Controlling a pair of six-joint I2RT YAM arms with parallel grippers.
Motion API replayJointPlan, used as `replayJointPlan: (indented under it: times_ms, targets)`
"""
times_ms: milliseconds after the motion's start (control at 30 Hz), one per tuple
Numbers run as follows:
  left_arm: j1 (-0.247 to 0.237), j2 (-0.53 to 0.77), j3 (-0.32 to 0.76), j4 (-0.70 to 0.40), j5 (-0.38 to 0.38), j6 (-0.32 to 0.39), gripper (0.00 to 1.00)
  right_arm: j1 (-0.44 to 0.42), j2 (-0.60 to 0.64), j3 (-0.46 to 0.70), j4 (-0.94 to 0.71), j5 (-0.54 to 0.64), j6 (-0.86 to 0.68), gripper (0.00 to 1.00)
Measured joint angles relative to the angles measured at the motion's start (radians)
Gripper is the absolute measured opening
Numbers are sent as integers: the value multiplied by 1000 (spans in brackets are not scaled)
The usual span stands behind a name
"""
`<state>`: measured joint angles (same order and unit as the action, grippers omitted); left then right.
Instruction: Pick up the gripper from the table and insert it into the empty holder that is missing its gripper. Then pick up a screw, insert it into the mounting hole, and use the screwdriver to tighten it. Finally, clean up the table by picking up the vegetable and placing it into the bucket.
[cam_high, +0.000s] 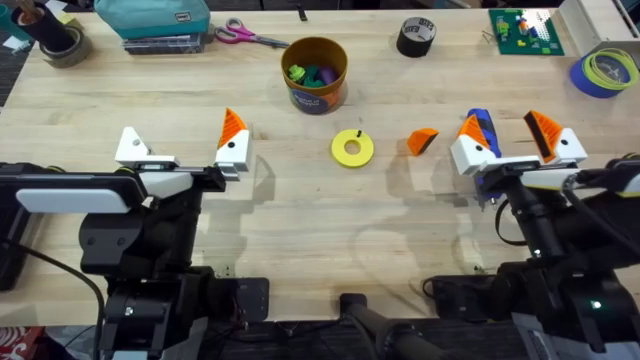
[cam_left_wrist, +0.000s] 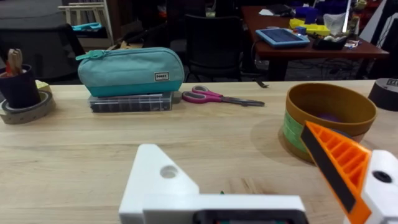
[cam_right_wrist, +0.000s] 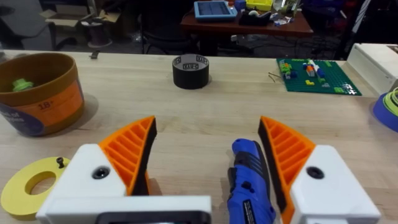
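The loose orange gripper (cam_high: 422, 141) lies on the table between the yellow disc (cam_high: 352, 149) and my right gripper (cam_high: 512, 142). My right gripper (cam_right_wrist: 207, 132) is open and is held above the blue screwdriver (cam_high: 483, 128) (cam_right_wrist: 249, 180). A tiny dark screw (cam_high: 358, 133) (cam_right_wrist: 60, 162) stands on the disc (cam_right_wrist: 28, 183). My left gripper (cam_high: 182, 150) (cam_left_wrist: 230, 146) is open; its left white finger, the holder (cam_high: 133, 147) (cam_left_wrist: 158, 180), has no orange wedge. The bucket (cam_high: 314, 92) (cam_right_wrist: 43, 102) (cam_left_wrist: 329, 102) holds coloured toys. The vegetable is out of view.
Along the far edge of the table are a black tape roll (cam_high: 416, 37), scissors (cam_high: 250, 36), a teal pouch (cam_high: 155, 18) on a dark case, a green brick plate (cam_high: 525, 32) and a blue tape roll (cam_high: 604, 72). The yellow disc and the loose orange gripper lie between the two grippers.
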<state>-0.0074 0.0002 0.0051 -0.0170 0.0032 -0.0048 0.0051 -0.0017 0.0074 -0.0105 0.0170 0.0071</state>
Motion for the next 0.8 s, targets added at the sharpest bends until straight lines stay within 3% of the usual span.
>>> replayJointPlan:
  times_ms: [367,600,800]
  targets:
    - [0,0,0,-1,3,1,985,0,0,0,4,0,0,996]
    - [0,0,11,-9,8,1,985,0,1,17,92,0,0,996]
    - [0,10,190,-175,9,2,985,0,2,200,-45,-5,15,996]
